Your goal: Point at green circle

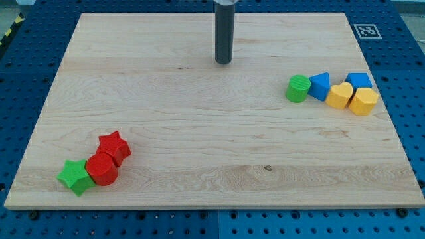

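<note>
The green circle (298, 88) stands on the wooden board at the view's right, touching a blue triangle (320, 85) on its right. My tip (223, 63) rests on the board near the view's top centre. It is well to the left of the green circle and slightly above it, apart from every block.
Right of the blue triangle sit a yellow heart (340, 95), a blue cube (358, 81) and a yellow hexagon (363, 101). At the view's lower left cluster a green star (74, 176), a red circle (101, 169) and a red star (114, 147). A marker tag (366, 30) is at the board's top right corner.
</note>
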You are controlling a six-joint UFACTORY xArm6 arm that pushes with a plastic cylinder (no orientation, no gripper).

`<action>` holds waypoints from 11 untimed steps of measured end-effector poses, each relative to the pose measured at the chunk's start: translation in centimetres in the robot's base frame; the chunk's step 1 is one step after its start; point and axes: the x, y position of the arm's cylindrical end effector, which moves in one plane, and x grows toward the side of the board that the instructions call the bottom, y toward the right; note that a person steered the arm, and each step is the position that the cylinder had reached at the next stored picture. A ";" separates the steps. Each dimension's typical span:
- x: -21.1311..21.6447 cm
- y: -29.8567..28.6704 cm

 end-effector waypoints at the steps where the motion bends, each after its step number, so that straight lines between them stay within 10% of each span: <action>1: 4.7 0.1; 4: 12.2 15.0; 11: 10.7 12.5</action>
